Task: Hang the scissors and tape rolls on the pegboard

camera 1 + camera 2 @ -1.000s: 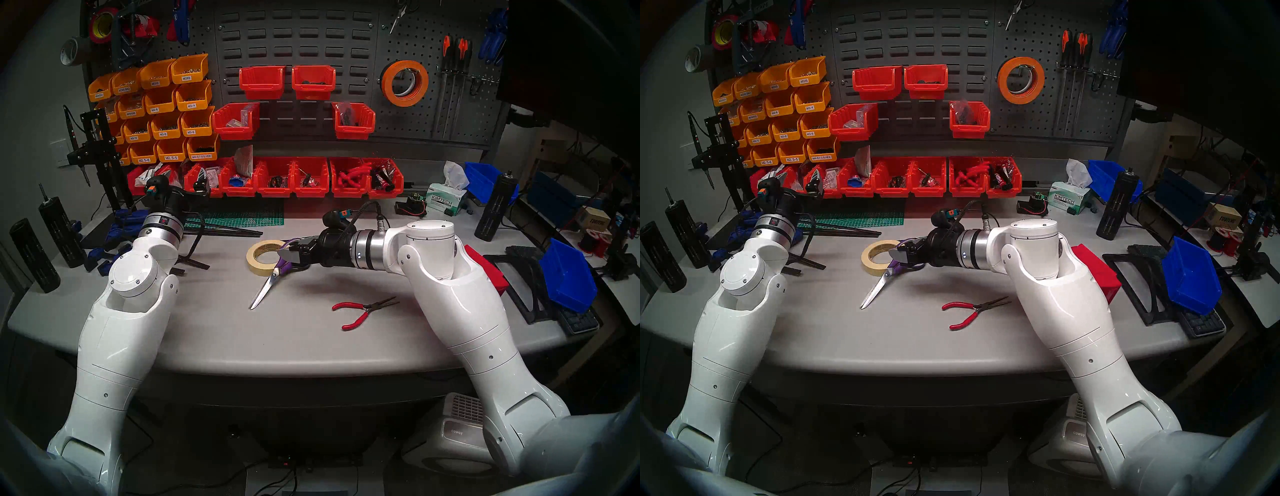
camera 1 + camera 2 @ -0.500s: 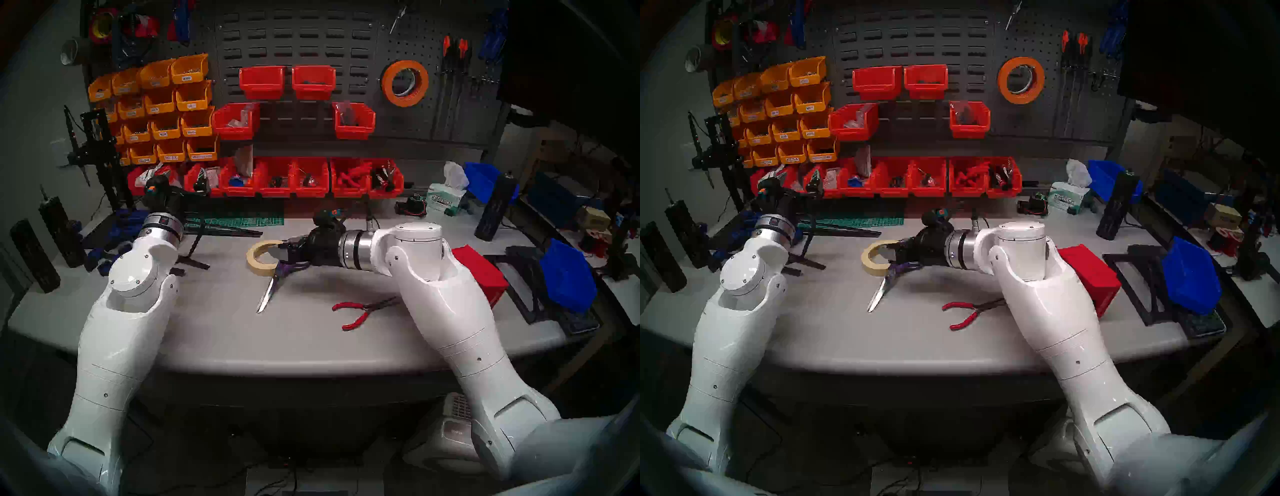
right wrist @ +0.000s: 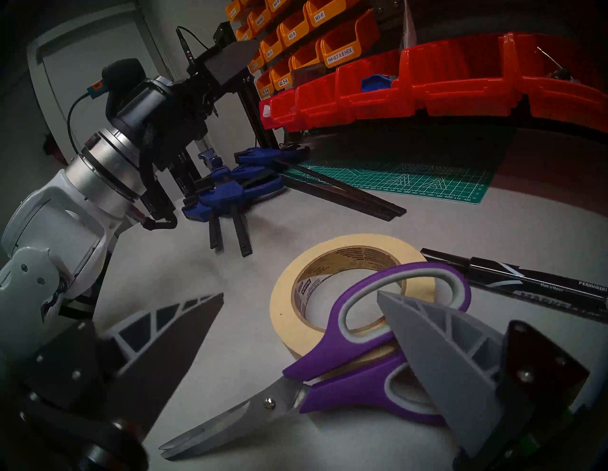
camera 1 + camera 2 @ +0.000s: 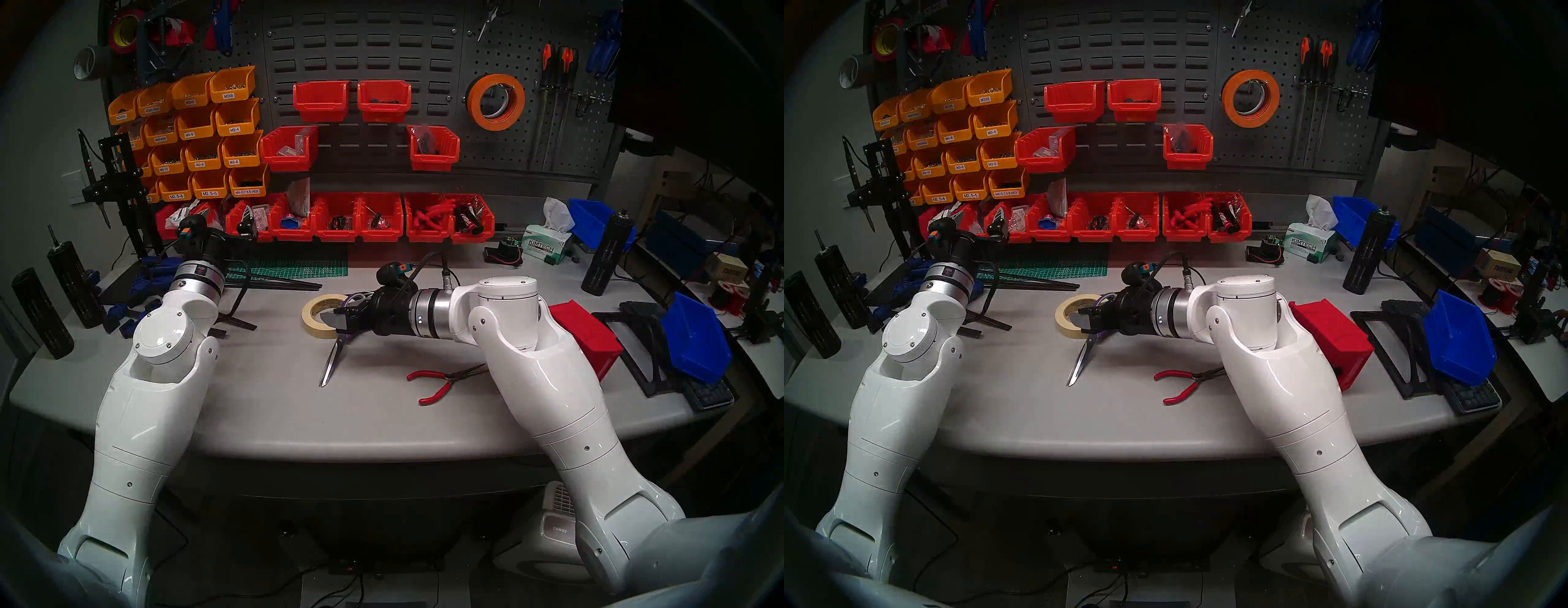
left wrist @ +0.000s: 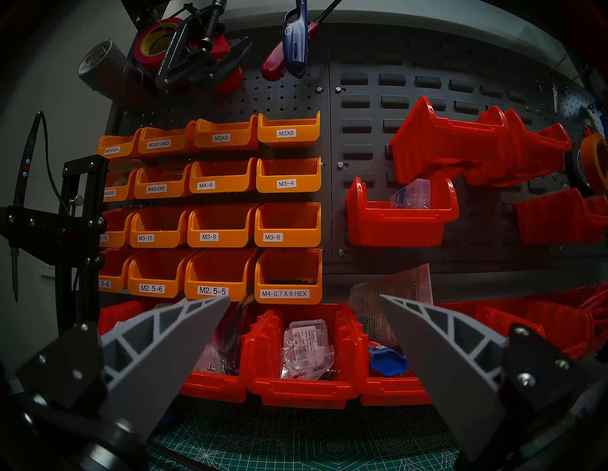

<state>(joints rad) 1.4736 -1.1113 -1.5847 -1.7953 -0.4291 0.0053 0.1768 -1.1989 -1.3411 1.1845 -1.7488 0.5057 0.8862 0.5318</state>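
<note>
The scissors have purple handles propped on the cream tape roll, with their silver blades on the table. My right gripper hangs open low over them. One finger covers the handle loops and the other stands beside the roll; whether it touches them I cannot tell. The orange tape roll hangs on a hook of the pegboard, a dark roll behind it. My left gripper is open and empty at the back left.
Red-handled pliers lie near my right forearm. A black marker lies just behind the roll. A red bin lies tipped by my right elbow. Blue clamps, a green mat and red bins line the back.
My right arm slid left over the scissors' handles. The scissors swung, so their blade tip moved right and now points more toward me. The left arm stayed still.
</note>
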